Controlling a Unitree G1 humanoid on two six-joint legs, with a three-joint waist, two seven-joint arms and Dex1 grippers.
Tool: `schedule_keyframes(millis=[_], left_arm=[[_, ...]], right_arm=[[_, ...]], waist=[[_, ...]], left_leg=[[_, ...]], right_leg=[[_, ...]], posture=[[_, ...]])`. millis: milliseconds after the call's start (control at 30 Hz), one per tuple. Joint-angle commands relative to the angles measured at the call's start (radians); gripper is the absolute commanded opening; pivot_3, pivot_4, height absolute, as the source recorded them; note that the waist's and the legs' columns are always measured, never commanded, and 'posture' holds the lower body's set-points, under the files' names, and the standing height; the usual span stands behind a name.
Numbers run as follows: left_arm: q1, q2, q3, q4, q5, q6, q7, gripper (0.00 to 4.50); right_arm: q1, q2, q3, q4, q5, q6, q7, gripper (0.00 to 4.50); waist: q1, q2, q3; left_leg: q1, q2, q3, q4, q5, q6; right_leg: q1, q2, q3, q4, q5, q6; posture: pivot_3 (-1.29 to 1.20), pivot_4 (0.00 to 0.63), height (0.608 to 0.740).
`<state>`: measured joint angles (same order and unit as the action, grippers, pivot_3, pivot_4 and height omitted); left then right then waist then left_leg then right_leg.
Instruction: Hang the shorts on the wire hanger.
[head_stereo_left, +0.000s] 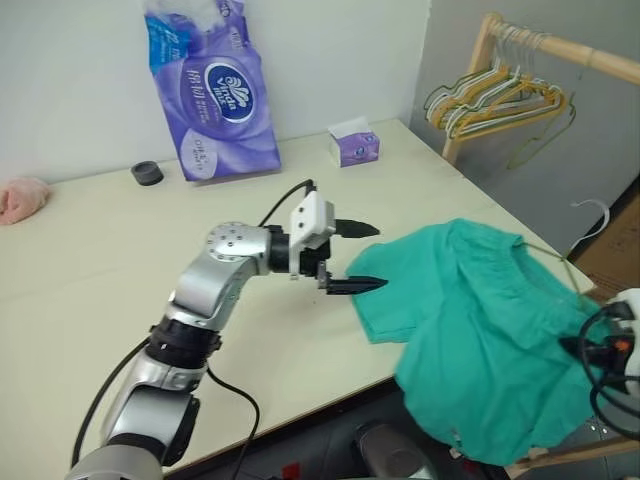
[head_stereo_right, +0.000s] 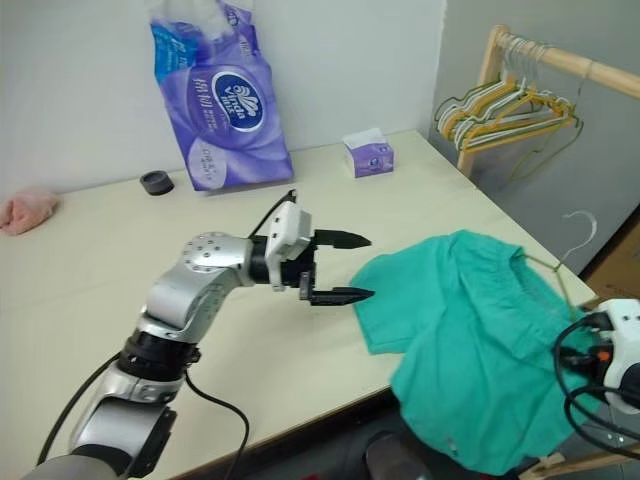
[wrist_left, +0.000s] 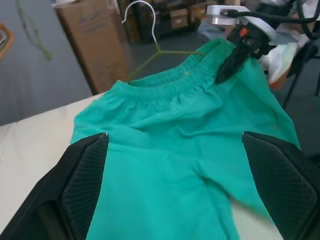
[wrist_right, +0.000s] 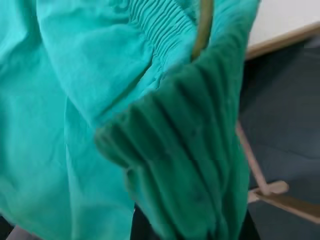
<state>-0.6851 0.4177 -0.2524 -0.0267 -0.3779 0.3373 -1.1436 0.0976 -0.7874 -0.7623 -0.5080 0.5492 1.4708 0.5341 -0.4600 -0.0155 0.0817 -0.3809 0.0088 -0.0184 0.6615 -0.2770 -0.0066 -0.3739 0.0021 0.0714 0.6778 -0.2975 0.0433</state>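
Observation:
The teal-green shorts (head_stereo_left: 480, 330) lie half on the table (head_stereo_left: 100, 270), their right side hanging off its front edge. My left gripper (head_stereo_left: 375, 257) is open and points level at the near leg of the shorts, just short of the cloth. In the left wrist view its fingers (wrist_left: 82, 185) frame the fabric. My right gripper (wrist_left: 225, 75) is shut on the gathered waistband beyond the table edge. The thin olive wire hanger (wrist_left: 170, 52) runs into the waistband, and its pale hook (head_stereo_left: 595, 215) sticks out past the shorts. The wire (wrist_right: 202, 25) also shows inside the waist opening.
At the back of the table stand a purple tissue pack (head_stereo_left: 215, 95), a small tissue box (head_stereo_left: 353, 145) and a black roll (head_stereo_left: 147, 173). A pink cloth lump (head_stereo_left: 22, 197) lies far left. At the right, a wooden rack (head_stereo_left: 590, 55) carries several yellow and pale green hangers (head_stereo_left: 495, 100).

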Motion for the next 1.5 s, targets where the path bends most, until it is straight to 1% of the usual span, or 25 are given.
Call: schedule_keyframes(millis=[33,167,333,400,500,667,767,867,967,1133,1233,1333,1500], left_arm=[[-0.063,-0.065,-0.032,0.024,0.053,-0.046,0.044,4.48],[-0.119,-0.158,-0.068,0.048,0.094,-0.049,0.092,4.48],[-0.181,-0.236,-0.096,0.088,0.129,-0.041,0.120,4.48],[-0.210,-0.264,-0.094,0.107,0.134,-0.034,0.135,4.48],[-0.242,-0.294,-0.089,0.126,0.139,-0.034,0.147,4.48],[-0.257,-0.309,-0.091,0.135,0.149,-0.044,0.147,4.48],[-0.267,-0.321,-0.089,0.149,0.155,-0.055,0.151,4.48],[-0.279,-0.333,-0.092,0.165,0.161,-0.069,0.151,4.48],[-0.298,-0.345,-0.095,0.181,0.158,-0.077,0.134,4.48],[-0.332,-0.362,-0.097,0.214,0.148,-0.071,0.097,4.48],[-0.354,-0.369,-0.097,0.238,0.141,-0.068,0.064,4.48],[-0.399,-0.385,-0.082,0.291,0.123,-0.058,0.022,4.48],[-0.496,-0.426,-0.047,0.424,0.115,-0.078,0.006,4.48]], right_arm=[[-0.097,-0.057,-0.064,0.086,-0.072,-0.046,-0.075,0.00],[-0.213,-0.107,-0.073,0.206,-0.130,-0.108,-0.134,0.00],[-0.346,-0.175,-0.023,0.348,-0.189,-0.192,-0.187,0.00],[-0.386,-0.200,-0.002,0.380,-0.199,-0.216,-0.191,0.00],[-0.429,-0.222,0.018,0.412,-0.207,-0.235,-0.196,0.00],[-0.488,-0.235,0.041,0.458,-0.217,-0.256,-0.210,0.00],[-0.550,-0.233,0.036,0.494,-0.230,-0.242,-0.246,0.00],[-0.623,-0.220,0.004,0.525,-0.233,-0.162,-0.294,0.00],[-0.671,-0.212,-0.019,0.534,-0.239,-0.098,-0.329,0.00],[-0.724,-0.163,-0.040,0.477,-0.233,0.051,-0.354,0.00],[-0.747,-0.125,-0.056,0.440,-0.246,0.105,-0.371,0.00],[-0.769,-0.097,-0.061,0.415,-0.264,0.137,-0.383,0.00],[-0.825,-0.064,-0.074,0.411,-0.281,0.144,-0.398,0.00]], waist=[[-0.016,0.001,0.003],[-0.035,-0.001,0.015],[-0.043,0.001,0.034],[-0.046,-0.001,0.042],[-0.048,0.002,0.051],[-0.050,0.004,0.057],[-0.052,0.007,0.061],[-0.060,0.010,0.068],[-0.060,0.009,0.072],[-0.063,0.008,0.075],[-0.067,0.008,0.075],[-0.068,0.008,0.076],[-0.072,0.007,0.079]], left_leg=[[0.000,0.000,0.000,0.000,-0.001,0.001],[0.000,-0.001,0.002,0.000,-0.003,0.003],[0.001,-0.002,0.004,0.000,-0.003,0.003],[0.001,-0.002,0.005,0.000,-0.003,0.003],[0.001,-0.002,0.006,0.000,-0.003,0.003],[0.001,-0.002,0.006,0.000,-0.003,0.003],[0.001,-0.002,0.007,0.000,-0.003,0.003],[0.002,-0.004,0.009,0.000,-0.003,0.003],[0.002,-0.005,0.009,0.000,-0.003,0.003],[0.003,-0.006,0.014,-0.001,-0.003,0.003],[0.004,-0.007,0.019,-0.001,-0.003,0.004],[0.004,-0.007,0.021,-0.001,-0.004,0.004],[0.004,-0.010,0.023,-0.001,-0.005,0.005]], right_leg=[[0.000,0.000,0.000,-0.001,-0.001,0.001],[0.001,-0.001,0.002,-0.002,-0.001,0.002],[0.001,-0.002,0.003,-0.002,-0.002,0.002],[0.001,-0.002,0.004,-0.002,-0.001,0.002],[0.001,-0.002,0.005,-0.002,-0.001,0.003],[0.001,-0.002,0.005,-0.002,-0.002,0.003],[0.001,-0.002,0.006,-0.002,-0.002,0.003],[0.001,-0.003,0.008,-0.001,-0.002,0.004],[0.001,-0.005,0.008,-0.001,-0.003,0.005],[0.000,-0.005,0.014,-0.001,-0.002,0.007],[0.000,-0.006,0.018,-0.001,-0.002,0.009],[0.000,-0.006,0.021,-0.002,-0.002,0.010],[-0.001,-0.007,0.025,-0.003,-0.002,0.013]], posture=[[-0.59,0.109,0.740],[-0.58,0.127,0.740],[-0.57,0.143,0.740],[-0.56,0.149,0.740],[-0.56,0.154,0.740],[-0.55,0.160,0.740],[-0.56,0.162,0.740],[-0.57,0.164,0.740],[-0.57,0.168,0.740],[-0.58,0.174,0.740],[-0.58,0.174,0.740],[-0.58,0.173,0.740],[-0.59,0.170,0.740]])
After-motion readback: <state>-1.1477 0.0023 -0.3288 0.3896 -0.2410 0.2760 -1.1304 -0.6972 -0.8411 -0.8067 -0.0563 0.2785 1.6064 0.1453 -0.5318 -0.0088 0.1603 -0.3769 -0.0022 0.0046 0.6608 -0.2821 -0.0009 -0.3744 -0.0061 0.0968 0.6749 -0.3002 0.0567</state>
